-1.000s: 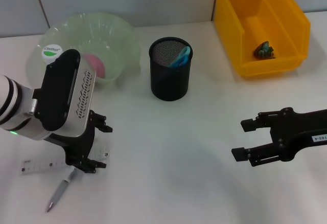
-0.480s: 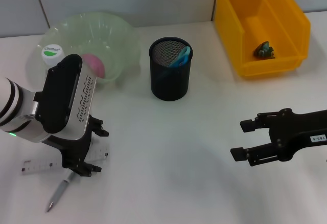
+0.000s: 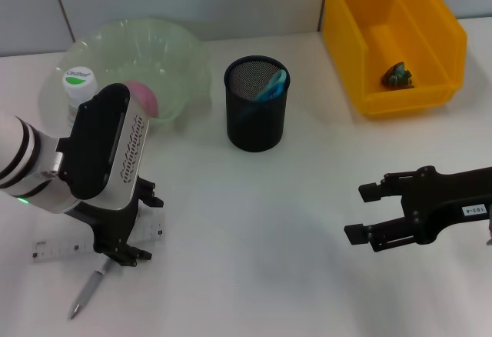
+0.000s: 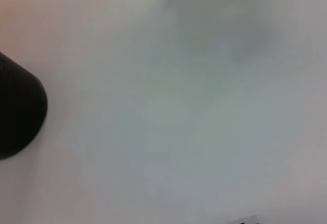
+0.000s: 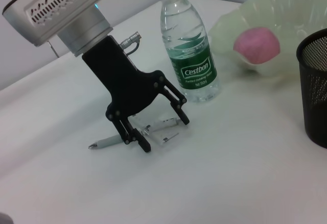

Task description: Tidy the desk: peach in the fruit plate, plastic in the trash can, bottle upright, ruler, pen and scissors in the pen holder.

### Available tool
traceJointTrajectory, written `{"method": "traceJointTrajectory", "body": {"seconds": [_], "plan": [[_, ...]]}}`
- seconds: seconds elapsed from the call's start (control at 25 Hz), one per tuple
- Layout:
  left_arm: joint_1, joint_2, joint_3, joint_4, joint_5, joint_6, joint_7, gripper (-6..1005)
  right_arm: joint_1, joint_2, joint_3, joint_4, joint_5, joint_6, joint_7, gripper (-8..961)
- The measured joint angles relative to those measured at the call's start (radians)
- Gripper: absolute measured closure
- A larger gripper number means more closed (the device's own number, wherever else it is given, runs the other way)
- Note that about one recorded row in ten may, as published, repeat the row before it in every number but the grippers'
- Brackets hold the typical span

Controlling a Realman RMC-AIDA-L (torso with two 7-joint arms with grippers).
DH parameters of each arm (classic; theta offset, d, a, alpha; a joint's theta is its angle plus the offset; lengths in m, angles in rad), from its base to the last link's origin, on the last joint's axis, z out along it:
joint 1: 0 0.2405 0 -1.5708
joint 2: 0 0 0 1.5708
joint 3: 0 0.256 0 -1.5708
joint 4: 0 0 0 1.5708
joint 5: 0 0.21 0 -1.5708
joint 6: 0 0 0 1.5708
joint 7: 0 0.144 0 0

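Note:
My left gripper [image 3: 138, 228] [image 5: 164, 133] stands open, fingertips down, straddling the clear ruler [image 3: 52, 249] [image 5: 164, 130] on the table. The grey pen [image 3: 88, 292] [image 5: 106, 142] lies across it. The water bottle [image 3: 78, 84] [image 5: 186, 45] stands upright by the pale green fruit plate [image 3: 181, 52] [image 5: 291, 6], which holds the pink peach [image 3: 144, 98] [image 5: 257, 45]. Blue scissors handles [image 3: 273, 83] stick out of the black mesh pen holder [image 3: 256, 114] [image 5: 314, 96]. Crumpled plastic [image 3: 398, 75] lies in the yellow bin [image 3: 430, 21]. My right gripper [image 3: 367, 214] hovers open and empty at the right.
The left wrist view shows only blurred white table and a dark round shape [image 4: 18, 114] at its edge. The yellow bin stands at the back right, the pen holder in the middle back.
My left gripper has sunk a little lower over the ruler and shifted slightly toward the front. The right gripper has crept a touch leftward.

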Motion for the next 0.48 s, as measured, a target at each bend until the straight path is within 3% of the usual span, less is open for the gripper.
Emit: {"method": "traceJointTrajectory", "body": {"seconds": [0.48], "plan": [[-0.007,0.000,0.003,-0.006,0.019,0.002,-0.001,248,0.011,0.000,0.000,0.022,-0.007,0.010,-0.010,105]]}}
